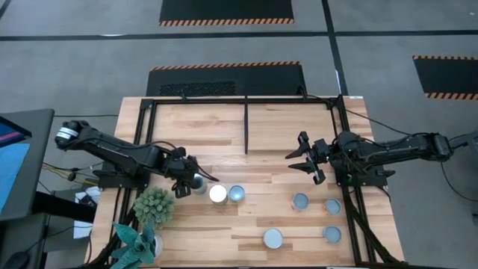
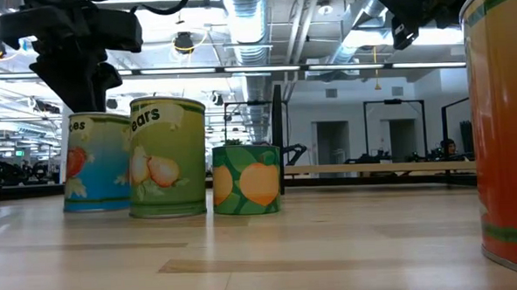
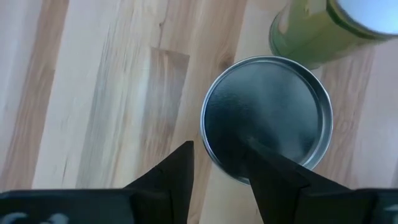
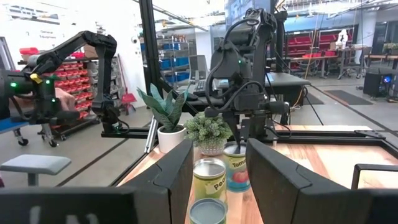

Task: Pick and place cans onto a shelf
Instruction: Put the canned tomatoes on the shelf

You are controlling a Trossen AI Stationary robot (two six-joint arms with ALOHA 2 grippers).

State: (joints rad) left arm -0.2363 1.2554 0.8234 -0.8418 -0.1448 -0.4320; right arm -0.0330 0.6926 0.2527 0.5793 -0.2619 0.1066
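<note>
Seven cans stand upright on the wood planks, inside the black shelf frame [image 1: 246, 101]. My left gripper [image 1: 191, 180] is open just above the leftmost can [image 1: 199, 183]. In the left wrist view, one finger stands over this can's silver top [image 3: 267, 118] and the other stands beyond its rim. In the low view, my left gripper [image 2: 74, 79] sits over the blue tomato can [image 2: 97, 161]. Beside that can stand a green pears can [image 2: 167, 158] and a green-orange can [image 2: 247, 179]. My right gripper [image 1: 306, 158] is open and empty, above the planks near the frame's right side.
Two potted plants [image 1: 153, 205] [image 1: 134, 243] stand at the near left corner, close to my left arm. The other cans [image 1: 300, 201] [image 1: 332, 206] [image 1: 273, 238] [image 1: 331, 235] stand at the near right. The frame's divider bar [image 1: 246, 127] runs down the far middle.
</note>
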